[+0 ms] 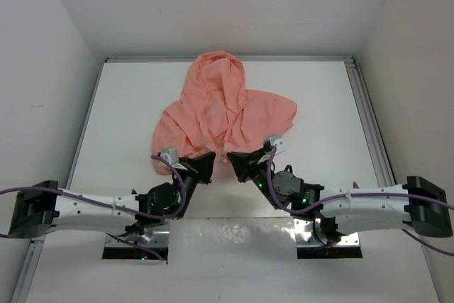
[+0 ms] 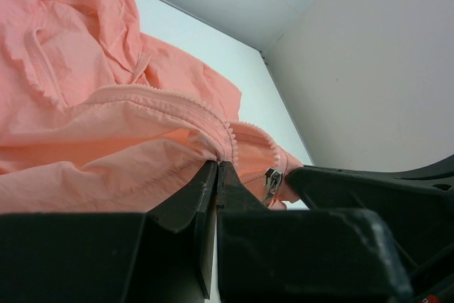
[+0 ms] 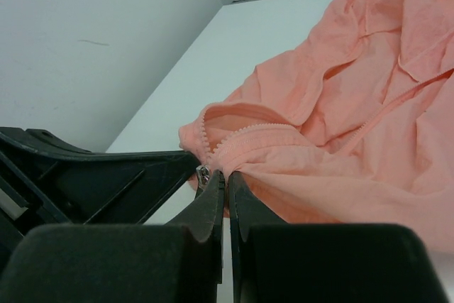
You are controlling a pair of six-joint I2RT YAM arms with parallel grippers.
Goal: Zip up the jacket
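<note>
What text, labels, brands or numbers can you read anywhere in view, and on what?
None can be read in any view.
The jacket: plain salmon-pink fabric, no print or tag showing.
The zipper slider: too small and blurred to tell whether it carries any marking.

We see a white table (image 1: 128,104) boxed in by plain white walls (image 1: 42,47), with a metal rail (image 1: 369,118) along its right edge.
</note>
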